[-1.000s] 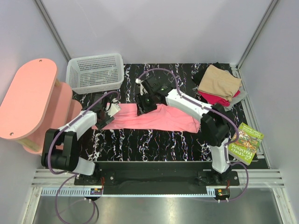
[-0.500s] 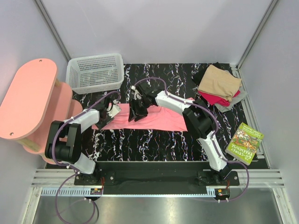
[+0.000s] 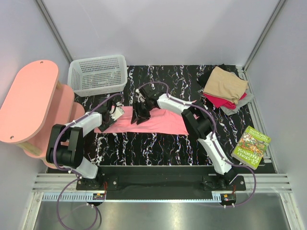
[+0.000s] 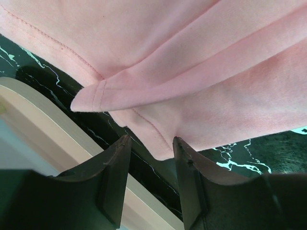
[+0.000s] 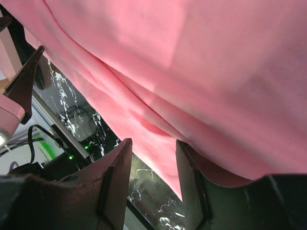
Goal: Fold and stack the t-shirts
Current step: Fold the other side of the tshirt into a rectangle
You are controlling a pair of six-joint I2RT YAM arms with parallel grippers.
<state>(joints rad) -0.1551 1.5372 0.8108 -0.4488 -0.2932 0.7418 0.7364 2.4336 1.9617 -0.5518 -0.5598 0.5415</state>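
I am seeing the left gripper sitting at the left end of the bright pink cloth t-shirt, fingers apart with the hem between them. The shirt is lying stretched across the black marbled table. The right gripper is pressing left of its middle, fingers apart astride a fold, and the tan-topped pile of folded t-shirts is resting far right.

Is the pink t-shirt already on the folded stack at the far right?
No, the pink t-shirt lies spread out in the middle, apart from the stack topped by the tan t-shirt.
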